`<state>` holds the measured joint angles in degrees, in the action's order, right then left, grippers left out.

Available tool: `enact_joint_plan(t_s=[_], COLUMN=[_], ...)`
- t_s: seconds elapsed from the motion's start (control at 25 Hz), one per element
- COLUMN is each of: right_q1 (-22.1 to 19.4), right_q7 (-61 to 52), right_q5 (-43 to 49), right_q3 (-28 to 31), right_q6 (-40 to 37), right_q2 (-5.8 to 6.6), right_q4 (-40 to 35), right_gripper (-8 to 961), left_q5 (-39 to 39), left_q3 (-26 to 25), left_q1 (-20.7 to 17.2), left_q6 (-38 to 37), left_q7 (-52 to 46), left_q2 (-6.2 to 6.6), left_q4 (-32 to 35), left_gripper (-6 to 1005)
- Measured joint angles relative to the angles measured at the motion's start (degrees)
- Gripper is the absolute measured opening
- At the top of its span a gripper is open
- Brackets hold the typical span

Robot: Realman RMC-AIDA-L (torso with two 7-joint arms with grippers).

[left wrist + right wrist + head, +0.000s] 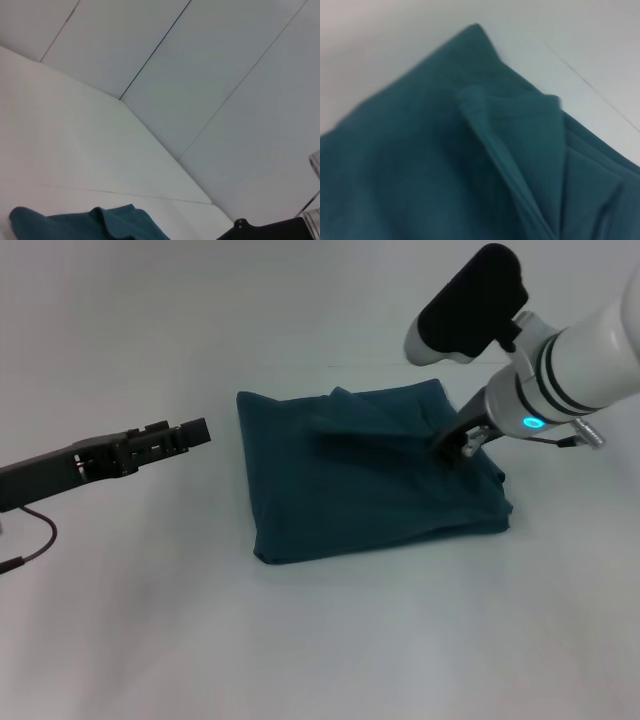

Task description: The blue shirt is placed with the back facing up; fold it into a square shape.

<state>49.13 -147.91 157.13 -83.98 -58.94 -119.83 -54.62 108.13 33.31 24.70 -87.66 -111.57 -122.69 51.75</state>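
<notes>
The blue shirt (370, 475) lies near the middle of the white desk (330, 640), and every other place here is given from it. Its near edge is a clean, straight fold, and the two near corners sit roughly square, so the lower half already reads as a tidy block. The outline as a whole is close to a square, several layers thick along the right-hand side.

Farther back, on the shirt's right part, the right hand (462, 445) is down on the cloth. A ridge of fabric runs from it toward the shirt's far middle, where a loose flap stands up instead of lying flat. The fingers are pinching that cloth, not merely resting on it.

Off the shirt's left edge, apart from it and raised above the desk, the left hand (190, 434) hovers with nothing in it, its fingers wide open.

My judgement: the main folds are done; what remains is flattening the raised flap, smoothing the far edge, and releasing.
</notes>
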Motion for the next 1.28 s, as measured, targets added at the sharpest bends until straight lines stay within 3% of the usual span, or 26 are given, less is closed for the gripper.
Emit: enact_joint_plan(t_s=[0.96,1.16,1.28], right_q1=[-1.52,-1.15,-1.27], right_q7=[-5.72,-5.85,-6.24], right_q5=[6.08,6.3,6.37], right_q3=[0.66,0.3,0.33], right_q6=[3.7,5.16,6.03], right_q2=[-0.08,-0.25,-0.28], right_q4=[3.17,3.96,3.97], right_gripper=[19,90,197], left_q5=[-1.34,-1.43,-1.45], left_q3=[0.0,0.0,0.0], left_q1=[0.6,0.7,0.7], left_q6=[0.49,0.86,0.99], left_q7=[0.83,0.83,0.83], left_q2=[0.18,0.18,0.18], left_q4=[-2.12,-2.26,-2.31], left_gripper=[949,949,950])
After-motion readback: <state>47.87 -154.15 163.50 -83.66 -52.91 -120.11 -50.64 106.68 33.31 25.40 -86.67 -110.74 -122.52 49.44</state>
